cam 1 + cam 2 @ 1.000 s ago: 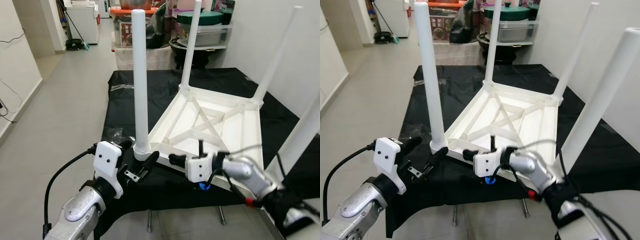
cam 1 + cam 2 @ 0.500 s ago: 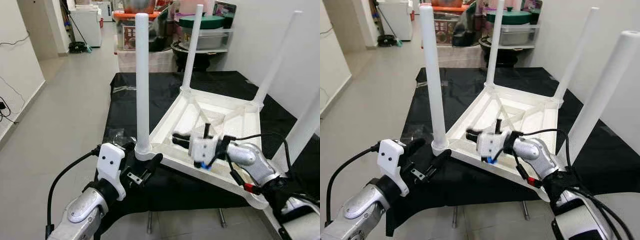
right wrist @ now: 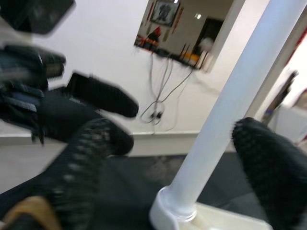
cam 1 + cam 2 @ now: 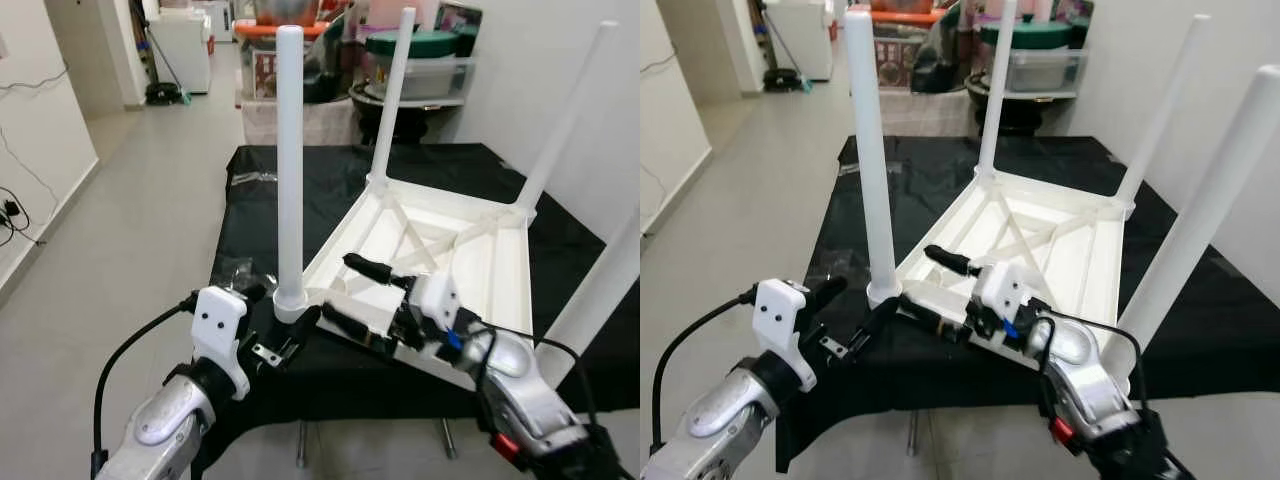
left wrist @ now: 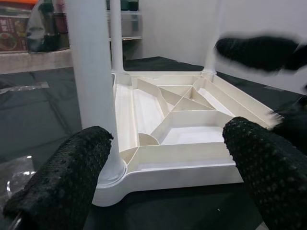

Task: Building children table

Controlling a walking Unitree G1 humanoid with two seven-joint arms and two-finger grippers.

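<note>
I think I am at the step of checking or gripping the near leg [image 4: 290,170] of the little white table [image 4: 470,270], which lies upside down on the black cloth [image 4: 300,180] with its four legs sticking up. My right gripper [image 4: 345,296] reaches in from the side toward the bottom of that leg, where it plugs into the table's corner. Its two black fingers [image 4: 368,269] are spread wide apart, one above the table's edge and one lower beside it, and they hold nothing. In the right wrist view the leg [image 3: 230,110] stands between the fingers but I cannot see them touching it. My left gripper [image 4: 285,335] waits just in front of the same corner, fingers also spread, with nothing in them. Next I would need to slide the right gripper closer so the leg sits well between the fingers, then close gently and keep the leg straight up.
</note>
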